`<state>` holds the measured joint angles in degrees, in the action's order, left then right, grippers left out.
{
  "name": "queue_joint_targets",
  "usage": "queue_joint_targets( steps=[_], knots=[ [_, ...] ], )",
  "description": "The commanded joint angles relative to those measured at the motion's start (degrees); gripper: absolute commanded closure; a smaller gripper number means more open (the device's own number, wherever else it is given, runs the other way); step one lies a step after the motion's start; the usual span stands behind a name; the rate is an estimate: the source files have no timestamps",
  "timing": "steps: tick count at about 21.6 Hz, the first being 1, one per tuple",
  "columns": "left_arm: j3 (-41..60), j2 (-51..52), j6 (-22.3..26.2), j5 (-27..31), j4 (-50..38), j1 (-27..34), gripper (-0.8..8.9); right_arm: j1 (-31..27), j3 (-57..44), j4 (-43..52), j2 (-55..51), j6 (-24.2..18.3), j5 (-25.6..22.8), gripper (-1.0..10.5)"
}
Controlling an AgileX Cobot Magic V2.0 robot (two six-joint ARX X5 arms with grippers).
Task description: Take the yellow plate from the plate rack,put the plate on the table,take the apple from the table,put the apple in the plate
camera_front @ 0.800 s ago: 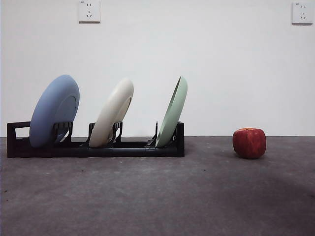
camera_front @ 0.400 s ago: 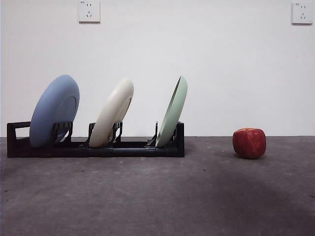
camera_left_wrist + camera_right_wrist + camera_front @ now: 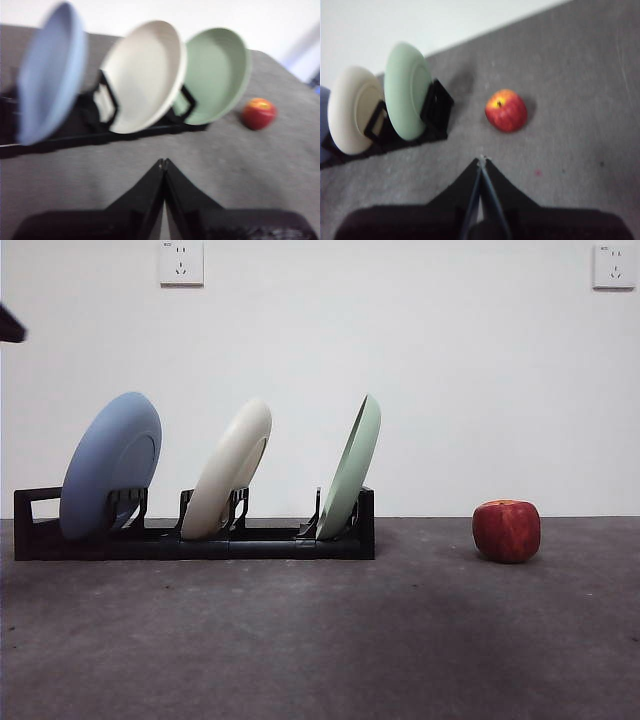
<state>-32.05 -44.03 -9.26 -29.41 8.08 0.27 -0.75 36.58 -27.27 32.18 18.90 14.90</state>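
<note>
The yellow plate (image 3: pixel 229 471) leans in the middle slot of the black plate rack (image 3: pixel 195 537), between a blue plate (image 3: pixel 110 465) and a pale green plate (image 3: pixel 351 466). In the left wrist view the yellow plate (image 3: pixel 145 75) faces my left gripper (image 3: pixel 163 162), which is shut and hangs well short of the rack (image 3: pixel 75 137). The red apple (image 3: pixel 506 530) sits on the table (image 3: pixel 320 640) to the right of the rack. My right gripper (image 3: pixel 481 160) is shut above the table, a short way from the apple (image 3: pixel 506 110).
A black arm tip (image 3: pixel 10 326) shows at the front view's upper left edge. Two wall sockets (image 3: pixel 181 262) are on the white wall behind. Open grey table lies in front of the rack and apple.
A black arm tip has come into the front view at the upper left edge. The plates, rack and apple have not moved.
</note>
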Motion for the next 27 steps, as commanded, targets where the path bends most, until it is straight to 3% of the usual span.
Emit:
queue_joint_targets(
  steps=[1,7,10,14,19,21,25,27],
  knots=[
    [-1.42,-3.65,-1.92,-3.56,0.11,0.0,8.17,-0.02,3.1,-1.92,2.99,0.42,0.11,9.5],
    [-5.42,-11.43,-2.93,-8.92,0.22,0.0,8.18,-0.02,7.3,-4.59,8.35,0.15,2.03,9.5],
    [-11.28,-18.03,-1.75,-11.98,3.41,-0.37,8.18,-0.02,8.37,-4.37,10.93,-2.99,10.49,9.5],
    [-24.65,-28.96,4.44,-12.04,12.5,-2.67,8.18,0.04,8.92,-4.55,14.23,-5.64,19.06,9.5],
    [-44.11,-42.36,14.38,-7.41,25.11,-7.76,8.14,0.07,8.94,-4.72,15.65,-6.95,24.63,9.5],
    [-50.1,-46.6,15.96,-5.25,27.39,-9.77,7.94,0.37,8.94,-5.33,15.65,-7.02,24.76,9.5],
    [-58.66,-53.62,15.98,0.22,28.41,-13.25,2.79,1.55,9.03,-8.37,15.65,-8.28,24.74,9.5],
    [-60.41,-55.93,16.09,4.31,27.69,-14.64,2.06,2.36,9.03,-9.57,15.65,-8.63,24.74,9.5]
  ],
)
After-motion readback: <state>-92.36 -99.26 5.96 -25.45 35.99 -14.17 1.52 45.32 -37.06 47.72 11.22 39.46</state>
